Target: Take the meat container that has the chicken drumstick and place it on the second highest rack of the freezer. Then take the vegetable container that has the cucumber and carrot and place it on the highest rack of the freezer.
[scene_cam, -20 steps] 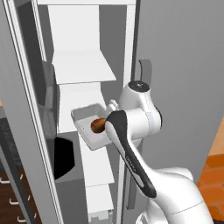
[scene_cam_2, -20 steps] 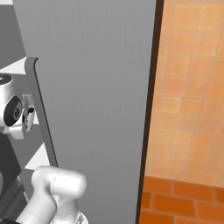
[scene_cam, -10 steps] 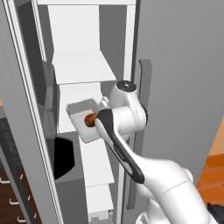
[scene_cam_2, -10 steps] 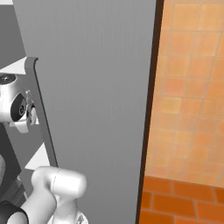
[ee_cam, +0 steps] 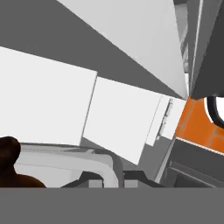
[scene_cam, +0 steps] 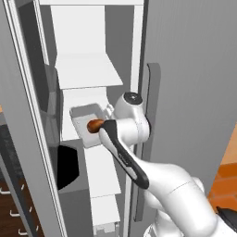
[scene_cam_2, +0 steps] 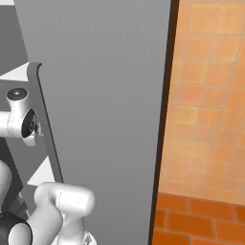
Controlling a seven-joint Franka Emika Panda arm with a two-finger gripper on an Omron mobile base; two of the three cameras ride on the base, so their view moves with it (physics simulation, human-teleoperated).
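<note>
The meat container (scene_cam: 82,115), a shallow light-grey tray, hangs tilted inside the open freezer (scene_cam: 95,55), below its upper white shelf (scene_cam: 88,70) and in front of the shelf under that. The brown chicken drumstick (scene_cam: 95,125) lies in the tray against my hand. My gripper (scene_cam: 106,123) is shut on the tray's right rim, mostly hidden behind my wrist. In the hand view the fingertips (ee_cam: 89,179) straddle the tray's rim (ee_cam: 65,151), with the drumstick (ee_cam: 11,166) at the lower left. The vegetable container, cucumber and carrot are out of view.
A grey door with a long bar handle (scene_cam: 149,139) stands close on my arm's right. The freezer's open door (scene_cam: 23,139) flanks the left. A lower white shelf (scene_cam: 101,171) and a dark bin (scene_cam: 67,166) sit below the tray. An orange tiled wall (scene_cam_2: 206,119) is at the right.
My arm has carried the tray with the drumstick leftward and a little upward, deeper into the freezer. The grip stays the same.
</note>
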